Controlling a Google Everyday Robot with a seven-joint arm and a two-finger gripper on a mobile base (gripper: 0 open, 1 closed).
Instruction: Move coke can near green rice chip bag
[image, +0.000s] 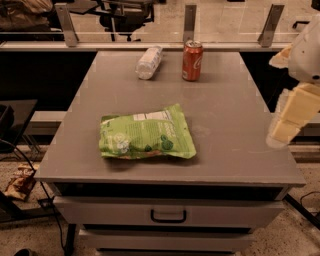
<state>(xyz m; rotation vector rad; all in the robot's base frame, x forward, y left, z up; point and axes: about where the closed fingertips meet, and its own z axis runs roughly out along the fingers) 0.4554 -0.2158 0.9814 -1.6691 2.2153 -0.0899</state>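
Observation:
The coke can (192, 60), red with white script and a silver top, stands upright at the far middle of the grey table (235, 135). The green rice chip bag (146, 133) lies flat near the table's front left of centre, well apart from the can. My gripper (286, 131) hangs at the right edge of the view, above the table's right edge. It is far from both the can and the bag and holds nothing that I can see.
A clear crinkled plastic bottle (149, 62) lies on its side just left of the can. The table has a drawer with a handle (168, 216) at the front. A railing with posts (189, 21) runs behind the table. Litter (19, 181) lies on the floor at left.

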